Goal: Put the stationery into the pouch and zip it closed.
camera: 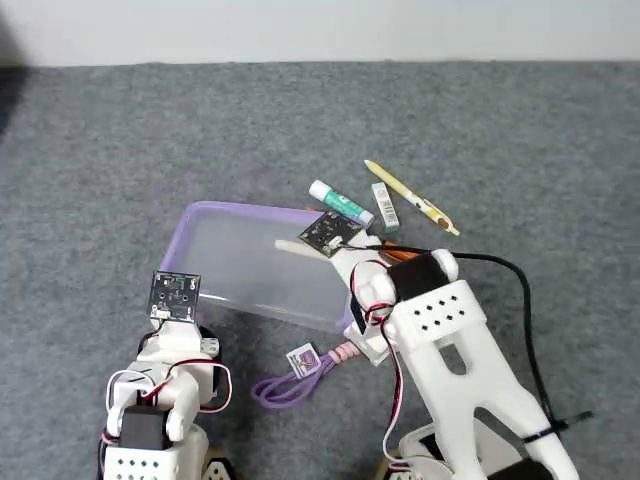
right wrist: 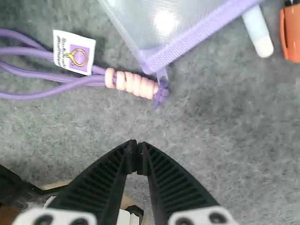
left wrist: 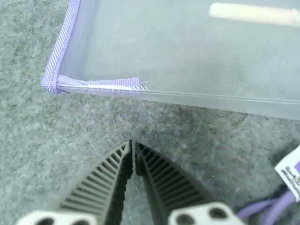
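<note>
- Left gripper (left wrist: 133, 157): jaws pressed together, nothing btwn them, over the grey mat (camera: 90, 150) just beside the pouch (camera: 230, 262) at its purple-trimmed corner.
- Right gripper (right wrist: 137, 157): also clamped on nothing, near the pink bead zip pull (right wrist: 131, 83) at the pouch's other near corner; purple cord (camera: 275, 388) and paper tag (right wrist: 74, 58) trail off from it.
- Pouch lies flat mid-table. A cream stick (left wrist: 255, 14) shows blurred through the film, so prob. already inside; can't be sure.
- Outside, off the pouch's right end: glue stick (camera: 340, 201), yellow pen (camera: 410, 198), small pale tube (camera: 385, 205), orange item (right wrist: 290, 33). Loading looks mostly undone, zip not yet run.
- Step in hand, my read: get a hold on the pouch mouth so items can go in.
- To do it well: part both jaws before descending; left pins the trim corner, not the slick film; right takes pull or an item.
- Keep the cord clear of the jaws, else the pouch drags.
- Approach the glue stick across its width; it'll roll.
</note>
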